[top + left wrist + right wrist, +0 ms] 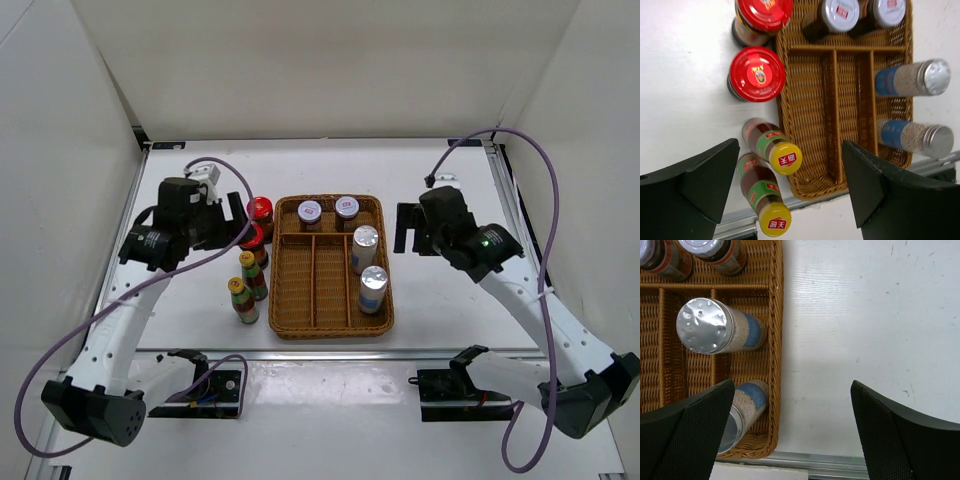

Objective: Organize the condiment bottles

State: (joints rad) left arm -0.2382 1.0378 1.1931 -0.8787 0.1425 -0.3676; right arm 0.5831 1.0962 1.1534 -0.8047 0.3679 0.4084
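four condiment bottles (253, 236) stand outside the wicker tray (281, 290): two red-lidded jars (756, 73) and two yellow-capped bottles (785, 157), in a tight cluster just beside the tray's left wall in the top view. inside the tray, two white-lidded jars (310, 211) sit in the upper cross compartment and two silver-topped cylinders (365, 242) in the right-hand channel.

likely hazards:
1. the yellow-capped bottles are slim and tall. a finger clipping a cap on descent would probably topple one.
2. the two slim bottles stand nearly touching. closing on one may push over the other.
3. the red-lidded jars sit close to the tray wall, so there is little room for a finger on that side.

left gripper (791, 150): fingers apart, holding nothing, above the cluster. in its wrist view the nearer yellow cap lies between the two fingers.

right gripper (792, 385): fingers apart, holding nothing, over bare table (850, 315) right of the tray. the cylinders lie at the left of its view.
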